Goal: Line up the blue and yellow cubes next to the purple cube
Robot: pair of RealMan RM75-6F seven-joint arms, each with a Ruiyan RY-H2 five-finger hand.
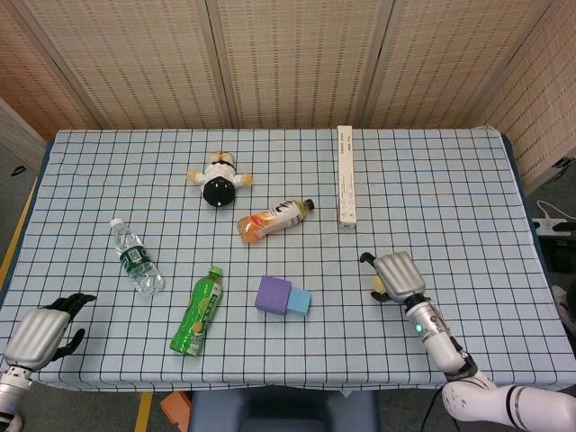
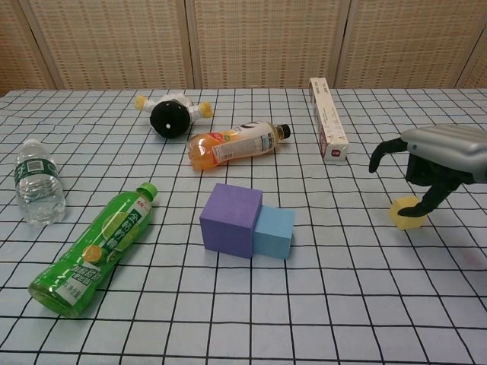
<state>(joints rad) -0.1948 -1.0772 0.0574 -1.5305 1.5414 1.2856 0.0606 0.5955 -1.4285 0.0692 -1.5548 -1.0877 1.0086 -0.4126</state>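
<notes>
The right robot hand (image 2: 441, 163) curled over the yellow cube (image 2: 405, 214), fingers touching it, not yet lifting. It looked light and squashy; squeezing opposite flat sides seemed best.

The left robot hand (image 1: 40, 331) rested holding nothing, fingers apart.

Open cloth between yellow cube (image 2: 405, 214) and blue cube (image 2: 274, 233), seemingly unobstructed.

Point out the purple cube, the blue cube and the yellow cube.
purple cube (image 2: 232, 211): chest view, top face.
blue cube (image 2: 275, 223): chest view, top face.
yellow cube (image 2: 405, 214): chest view, visible front, under the right hand.
</notes>
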